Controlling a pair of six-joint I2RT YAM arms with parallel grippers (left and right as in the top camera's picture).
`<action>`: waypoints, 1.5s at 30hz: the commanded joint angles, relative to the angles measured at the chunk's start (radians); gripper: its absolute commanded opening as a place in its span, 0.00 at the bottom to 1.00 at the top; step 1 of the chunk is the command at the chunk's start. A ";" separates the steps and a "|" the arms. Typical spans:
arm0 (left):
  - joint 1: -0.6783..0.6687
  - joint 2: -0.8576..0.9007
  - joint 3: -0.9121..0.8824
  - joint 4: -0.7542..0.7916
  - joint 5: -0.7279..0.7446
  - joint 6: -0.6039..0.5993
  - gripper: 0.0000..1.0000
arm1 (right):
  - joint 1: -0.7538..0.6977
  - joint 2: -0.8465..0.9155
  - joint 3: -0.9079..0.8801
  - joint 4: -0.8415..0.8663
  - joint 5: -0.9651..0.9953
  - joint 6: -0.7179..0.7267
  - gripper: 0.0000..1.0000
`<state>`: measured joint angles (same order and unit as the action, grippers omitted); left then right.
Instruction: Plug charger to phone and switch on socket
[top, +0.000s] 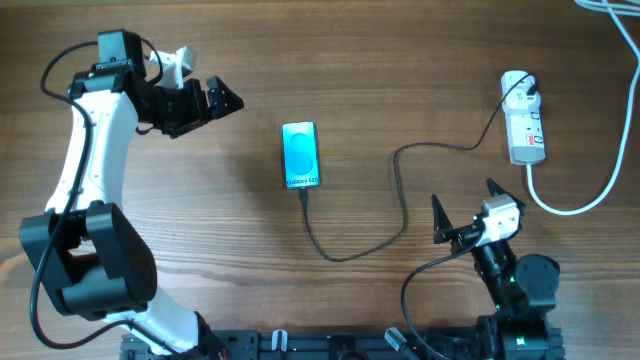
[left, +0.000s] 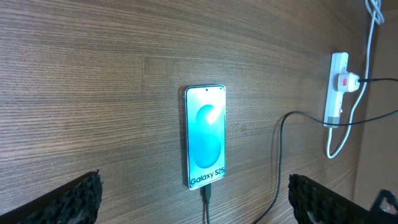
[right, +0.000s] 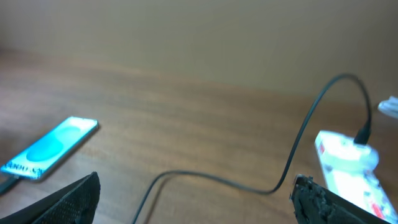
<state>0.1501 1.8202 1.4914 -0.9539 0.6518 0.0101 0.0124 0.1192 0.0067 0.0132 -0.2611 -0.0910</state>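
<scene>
Overhead view of a brown wooden table. In the upper left of the frame, my left gripper hangs with its black fingers spread apart, holding nothing. At centre lies the small rectangular smartphone, blue-green screen lit, "Galaxy S25" at its lower end. The thin dark grey charger cable meets that end, loops below, then climbs rightward. At lower right, my right gripper is likewise spread wide and empty, beside the cable. At upper right, the cable's white plug adapter sits in the white oblong power strip, which trails a thick white cord.
</scene>
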 joint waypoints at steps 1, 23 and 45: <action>0.003 -0.008 -0.001 -0.001 0.000 0.005 1.00 | 0.004 -0.103 -0.002 0.004 0.017 0.012 1.00; 0.003 -0.008 -0.001 0.000 0.001 0.005 1.00 | 0.046 -0.116 -0.002 0.002 0.046 -0.014 1.00; 0.003 -0.008 -0.001 -0.001 0.000 0.005 1.00 | 0.046 -0.116 -0.002 0.002 0.047 -0.014 1.00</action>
<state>0.1501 1.8202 1.4914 -0.9543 0.6518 0.0101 0.0521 0.0193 0.0067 0.0139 -0.2306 -0.0959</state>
